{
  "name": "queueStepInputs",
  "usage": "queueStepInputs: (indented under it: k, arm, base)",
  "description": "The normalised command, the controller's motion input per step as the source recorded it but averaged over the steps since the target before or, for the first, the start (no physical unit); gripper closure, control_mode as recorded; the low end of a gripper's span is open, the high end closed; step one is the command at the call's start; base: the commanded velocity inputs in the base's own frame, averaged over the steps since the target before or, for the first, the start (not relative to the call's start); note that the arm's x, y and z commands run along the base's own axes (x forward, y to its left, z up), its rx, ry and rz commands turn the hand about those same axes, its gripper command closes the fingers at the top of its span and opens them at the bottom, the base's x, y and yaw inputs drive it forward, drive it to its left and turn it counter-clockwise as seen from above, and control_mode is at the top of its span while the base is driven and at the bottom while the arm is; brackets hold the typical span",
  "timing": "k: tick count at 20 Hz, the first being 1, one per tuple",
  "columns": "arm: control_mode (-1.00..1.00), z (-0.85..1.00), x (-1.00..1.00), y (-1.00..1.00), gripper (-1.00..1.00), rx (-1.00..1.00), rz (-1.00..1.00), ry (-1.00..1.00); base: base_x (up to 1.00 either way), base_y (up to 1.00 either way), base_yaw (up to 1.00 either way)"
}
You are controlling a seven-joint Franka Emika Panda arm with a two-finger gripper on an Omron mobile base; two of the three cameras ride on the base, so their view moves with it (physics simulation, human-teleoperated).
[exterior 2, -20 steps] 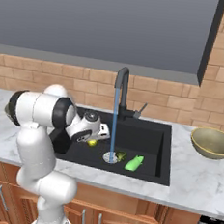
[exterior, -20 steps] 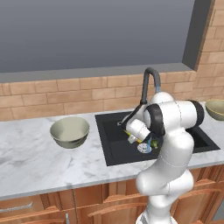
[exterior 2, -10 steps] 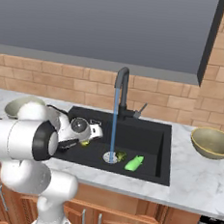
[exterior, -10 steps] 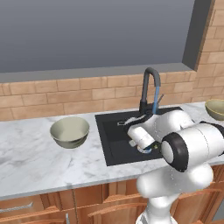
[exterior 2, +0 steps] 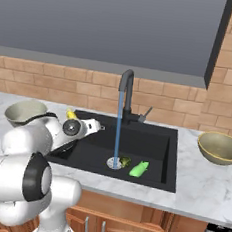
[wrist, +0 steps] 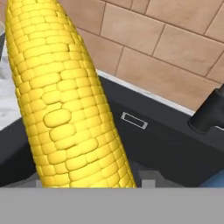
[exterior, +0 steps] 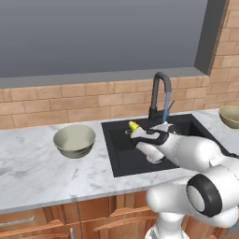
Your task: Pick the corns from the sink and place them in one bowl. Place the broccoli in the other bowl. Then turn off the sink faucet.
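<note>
My gripper [exterior: 136,130] is shut on the yellow corn cob [exterior: 133,125], which it holds above the back left part of the black sink [exterior: 122,155]. Seen from the right, the gripper [exterior 2: 75,121] and cob [exterior 2: 71,114] hang near the sink's [exterior 2: 158,142] left rim. Up close, the cob [wrist: 65,100] stands upright between the fingertips. The light-green corn [exterior 2: 139,168] and the dark broccoli [exterior 2: 125,162] lie by the drain. Water runs from the black faucet [exterior 2: 125,95]. The pale bowl [exterior: 73,140] sits left of the sink, the olive-tan bowl [exterior 2: 220,148] to its right.
A brick wall [exterior: 70,100] runs behind the marble counter [exterior: 42,172], under a grey window recess. The faucet's [exterior: 159,95] side lever [exterior 2: 146,112] points right. The olive-tan bowl [exterior: 230,116] is at the far right edge in the left view.
The arm has swung left and lifted, carrying the yellow cob from left of the drain toward the sink's back left corner. The green corn and broccoli have not moved.
</note>
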Motion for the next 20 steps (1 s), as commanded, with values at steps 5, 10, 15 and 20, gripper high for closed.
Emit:
queueStepInputs:
  k: [5, 10, 15, 20]
  arm:
    - [-1.00, 0.88, 0.00, 0.10, 1.00, 0.00, 0.01, 0.23]
    - [-1.00, 0.67, 0.00, 0.05, 1.00, 0.00, 0.01, 0.28]
    - [-1.00, 0.39, 0.00, 0.06, 1.00, 0.03, 0.03, 0.10]
    - [-1.00, 0.05, -0.08, 0.11, 1.00, 0.03, 0.13, 0.07]
  base:
    - [0.00, 0.00, 0.00]
    - [0.00, 0.00, 0.00]
    - [0.00, 0.00, 0.00]
    - [0.00, 0.00, 0.00]
